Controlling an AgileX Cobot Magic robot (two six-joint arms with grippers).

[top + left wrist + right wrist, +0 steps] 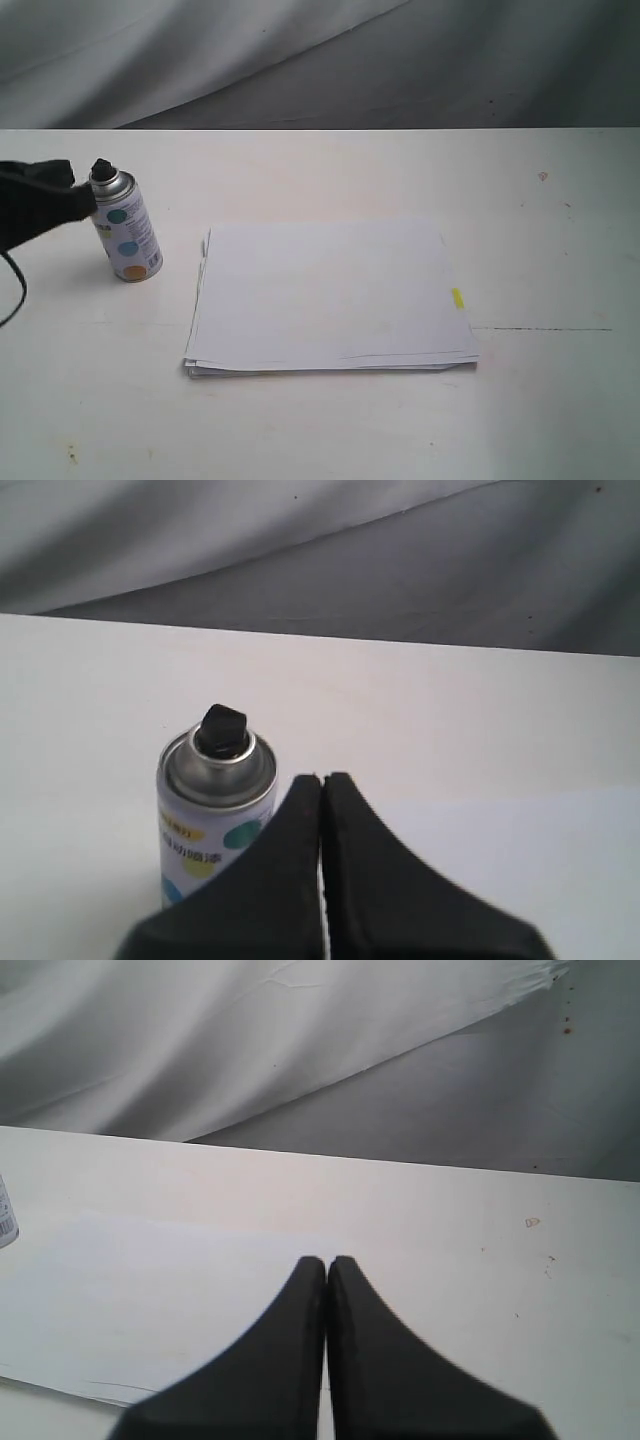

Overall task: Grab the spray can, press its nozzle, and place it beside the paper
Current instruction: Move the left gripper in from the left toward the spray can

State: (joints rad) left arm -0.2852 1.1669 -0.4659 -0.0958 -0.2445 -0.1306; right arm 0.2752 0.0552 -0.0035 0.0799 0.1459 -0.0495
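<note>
The spray can [127, 233] stands upright on the white table, left of the paper [330, 298], a gap between them. Its black nozzle [101, 169] sits on the domed silver top. My left gripper [72, 188] is shut and empty, its tip beside the can's upper part at the left edge of the exterior view. In the left wrist view the can [213, 810] and nozzle [221, 727] sit just beside the closed left gripper [323, 778]. My right gripper [326, 1260] is shut and empty held up off the table in front of the paper [150, 1290]; it does not show in the exterior view.
The paper stack carries a small yellow tab [457, 298] at its right edge. A thin dark line [545, 328] runs across the table [560, 210] to the right of the stack. Grey cloth [300, 55] hangs behind the table's far edge.
</note>
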